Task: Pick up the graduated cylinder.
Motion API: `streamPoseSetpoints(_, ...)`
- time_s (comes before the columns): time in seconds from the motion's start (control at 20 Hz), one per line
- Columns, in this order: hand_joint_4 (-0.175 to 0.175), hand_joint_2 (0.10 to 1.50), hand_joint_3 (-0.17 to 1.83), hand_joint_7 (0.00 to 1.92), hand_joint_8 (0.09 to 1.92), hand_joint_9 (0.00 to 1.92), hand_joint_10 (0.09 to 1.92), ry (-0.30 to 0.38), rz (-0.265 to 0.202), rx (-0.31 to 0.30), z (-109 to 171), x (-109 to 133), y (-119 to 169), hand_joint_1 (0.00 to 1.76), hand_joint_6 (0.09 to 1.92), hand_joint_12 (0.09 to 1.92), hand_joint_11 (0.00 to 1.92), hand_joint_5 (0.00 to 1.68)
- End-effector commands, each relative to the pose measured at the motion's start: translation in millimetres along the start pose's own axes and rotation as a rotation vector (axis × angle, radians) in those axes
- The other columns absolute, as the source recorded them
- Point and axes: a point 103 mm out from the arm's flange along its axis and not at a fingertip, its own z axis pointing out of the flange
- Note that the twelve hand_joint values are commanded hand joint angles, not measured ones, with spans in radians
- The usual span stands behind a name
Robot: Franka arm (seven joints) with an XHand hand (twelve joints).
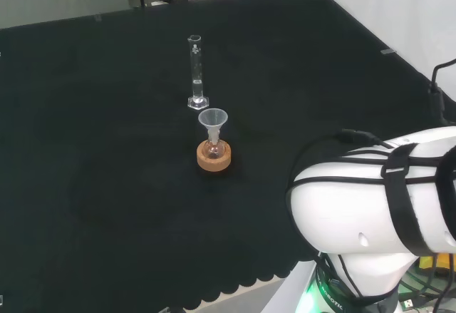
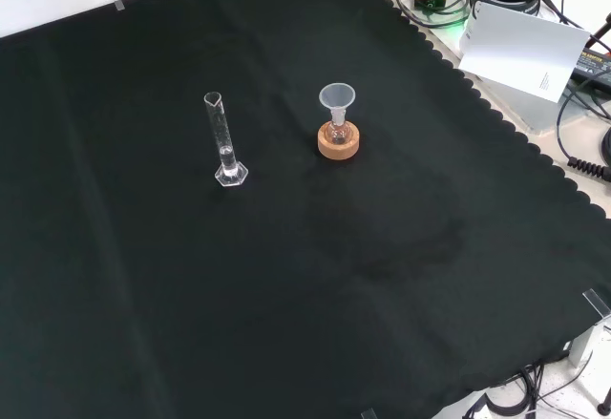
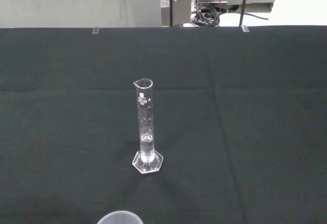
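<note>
A clear glass graduated cylinder stands upright on its hexagonal foot on the black cloth, far from the arm in the head view. The front view has the cylinder left of centre, and the wrist view faces the cylinder straight on at some distance. It seems to hold a little clear liquid at the bottom.
A small flask with a clear funnel in its neck sits on a cork ring, just nearer the arm than the cylinder in the head view; the same funnel stands right of the cylinder in the front view. The arm's white link bulks at the head view's lower right.
</note>
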Motion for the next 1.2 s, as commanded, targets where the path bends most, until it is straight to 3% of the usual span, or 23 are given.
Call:
streamPoseSetpoints(0.05,-0.017,1.09,0.55,0.00,0.53,0.17,0.67,-0.007,0.000,-0.013,0,0,0,0.11,0.19,1.32,0.14,0.12)
streamPoseSetpoints(0.25,-0.017,1.20,0.37,0.00,0.51,0.16,0.68,-0.007,-0.002,-0.016,-4,1,0,0.07,0.09,1.37,0.11,0.17)
streamPoseSetpoints(0.65,-0.018,1.21,0.35,0.00,0.51,0.16,0.68,-0.018,0.034,-0.009,-4,-8,8,0.08,0.09,1.37,0.11,0.18)
streamPoseSetpoints(0.9,-0.018,1.21,0.34,0.00,0.51,0.17,0.68,0.004,0.085,0.003,18,-25,21,0.09,0.09,1.38,0.11,0.19)
streamPoseSetpoints(1.2,-0.021,1.19,0.31,0.01,0.53,0.18,0.68,0.035,0.085,-0.003,48,-37,44,0.15,0.09,1.38,0.12,0.19)
